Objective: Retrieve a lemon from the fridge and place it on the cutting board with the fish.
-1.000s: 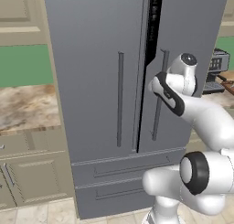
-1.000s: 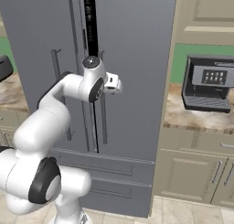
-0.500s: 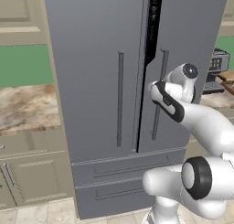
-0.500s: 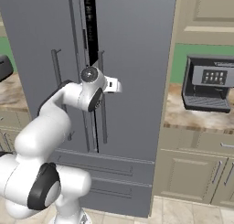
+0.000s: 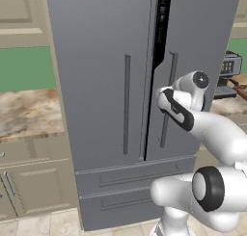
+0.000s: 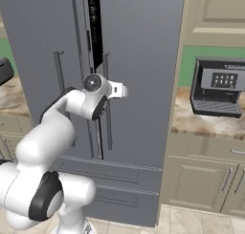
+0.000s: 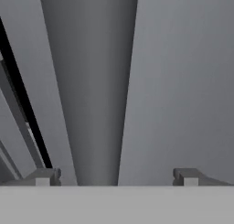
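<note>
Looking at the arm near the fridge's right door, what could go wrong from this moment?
1. The open two-finger gripper straddles the long vertical bar handle of the tall dark grey fridge. If it closes off-centre, it may slip off.
2. The right door is still shut; a poor pull could leave it too narrow to reach in.
3. The white arm's wrist is close to the doors and may bump them.
</note>
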You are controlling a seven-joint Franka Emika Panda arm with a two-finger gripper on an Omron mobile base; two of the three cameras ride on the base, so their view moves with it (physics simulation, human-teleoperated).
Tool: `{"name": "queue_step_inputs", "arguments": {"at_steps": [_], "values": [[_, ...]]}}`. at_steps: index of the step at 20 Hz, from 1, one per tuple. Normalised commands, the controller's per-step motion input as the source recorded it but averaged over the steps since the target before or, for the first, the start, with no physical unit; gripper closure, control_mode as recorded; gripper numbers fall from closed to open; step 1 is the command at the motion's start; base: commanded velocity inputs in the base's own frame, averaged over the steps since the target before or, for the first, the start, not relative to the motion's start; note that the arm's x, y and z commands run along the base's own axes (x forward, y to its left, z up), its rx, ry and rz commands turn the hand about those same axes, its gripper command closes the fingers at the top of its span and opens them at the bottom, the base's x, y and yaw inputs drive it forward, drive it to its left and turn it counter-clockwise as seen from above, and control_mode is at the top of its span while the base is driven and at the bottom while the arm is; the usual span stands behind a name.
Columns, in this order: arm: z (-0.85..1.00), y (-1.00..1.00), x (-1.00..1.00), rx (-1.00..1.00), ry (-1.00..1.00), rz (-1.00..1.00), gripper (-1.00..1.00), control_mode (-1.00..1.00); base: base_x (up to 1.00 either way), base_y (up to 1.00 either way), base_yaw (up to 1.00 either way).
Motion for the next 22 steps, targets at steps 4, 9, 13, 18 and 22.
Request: {"name": "queue_step_inputs", "arguments": {"at_steps": [4,9,13,18,22], "values": [[0.0,0.0,0.16,0.0,-0.02,0.0,1.0,-1.0,0.0,0.0,0.0],[0.15,0.0,0.01,0.0,0.08,-0.01,1.0,-1.0,0.0,0.0,0.0],[0.27,-0.04,-0.18,0.0,0.14,-0.06,1.0,-1.0,0.0,0.0,0.0],[0.26,-0.32,-0.74,0.01,0.02,-0.01,1.0,-1.0,0.0,0.0,0.0],[0.31,-0.55,-0.97,0.06,0.0,0.0,1.0,-1.0,0.0,0.0,0.0]]}}
